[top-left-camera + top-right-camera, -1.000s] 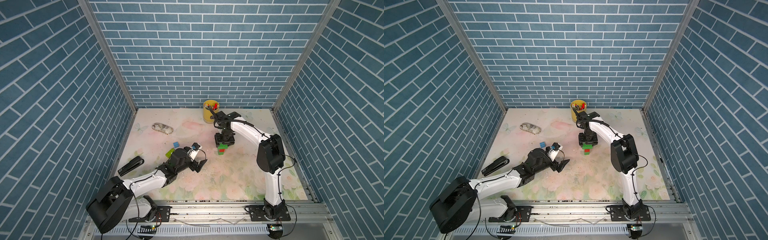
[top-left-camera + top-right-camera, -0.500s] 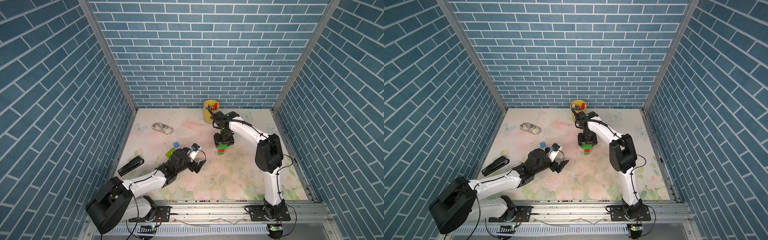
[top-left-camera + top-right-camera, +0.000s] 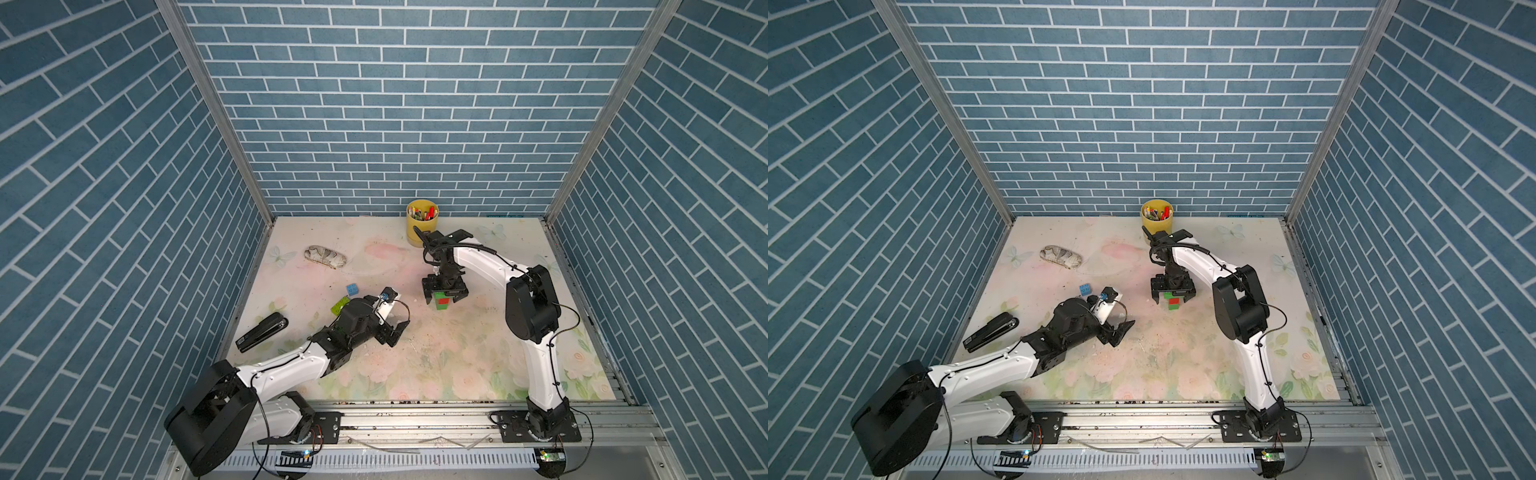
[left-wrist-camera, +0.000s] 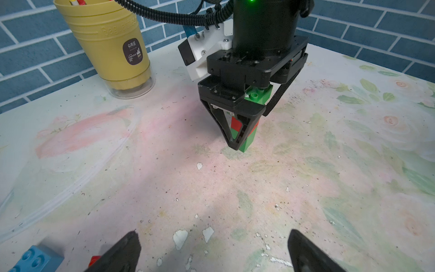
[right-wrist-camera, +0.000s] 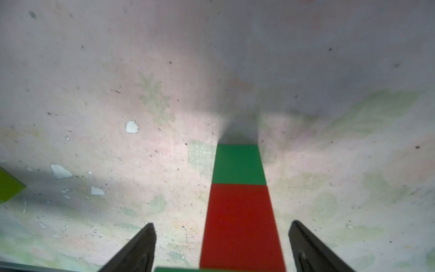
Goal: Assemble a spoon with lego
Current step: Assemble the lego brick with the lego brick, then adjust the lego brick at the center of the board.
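Green-red lego stack (image 3: 441,302) upright mid-frame, right jaws straddling it.
Spread, gap each side; left jaws wide apart, empty.

Floral-print desk (image 3: 457,361), scuffed and chipped. Yellow cup (image 3: 421,226) of pens at back wall. Closest to cup: upright green-and-red brick stack (image 3: 441,302). Farther out, left of cup: grey patterned pouch (image 3: 325,256), light-blue brick (image 3: 352,289), lime brick (image 3: 338,306) near it. Farthest from cup: black stapler (image 3: 262,332).
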Motion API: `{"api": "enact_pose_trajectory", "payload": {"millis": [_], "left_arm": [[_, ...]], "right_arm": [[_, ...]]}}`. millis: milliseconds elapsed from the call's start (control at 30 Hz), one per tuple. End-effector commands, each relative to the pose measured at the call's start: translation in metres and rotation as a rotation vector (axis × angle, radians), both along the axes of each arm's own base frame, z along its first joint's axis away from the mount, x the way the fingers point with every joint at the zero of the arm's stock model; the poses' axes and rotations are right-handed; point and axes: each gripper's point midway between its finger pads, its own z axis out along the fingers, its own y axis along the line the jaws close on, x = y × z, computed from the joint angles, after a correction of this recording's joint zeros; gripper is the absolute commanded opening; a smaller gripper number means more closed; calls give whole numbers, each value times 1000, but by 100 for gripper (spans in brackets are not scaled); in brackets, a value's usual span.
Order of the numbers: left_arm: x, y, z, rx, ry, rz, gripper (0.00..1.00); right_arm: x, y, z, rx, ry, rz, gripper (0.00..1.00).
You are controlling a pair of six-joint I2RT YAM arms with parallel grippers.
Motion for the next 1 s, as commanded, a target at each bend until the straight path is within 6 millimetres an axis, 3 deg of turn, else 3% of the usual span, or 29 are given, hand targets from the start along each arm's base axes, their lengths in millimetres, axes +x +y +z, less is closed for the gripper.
{"api": "enact_pose_trajectory", "payload": {"millis": [0, 300, 700, 967], "left_arm": [[0, 1, 1, 12, 4, 7, 99], [0, 7, 3, 29, 7, 32, 99], [-2, 13, 4, 37, 14, 53, 99], [-2, 13, 6, 36, 14, 54, 99]], "right_arm": [[-11, 5, 17, 55, 13, -20, 90], [-11, 22, 15, 135, 26, -32, 90], [-10, 12, 1, 125, 15, -52, 90], [-8, 25, -4, 256, -10, -66, 91]]}}
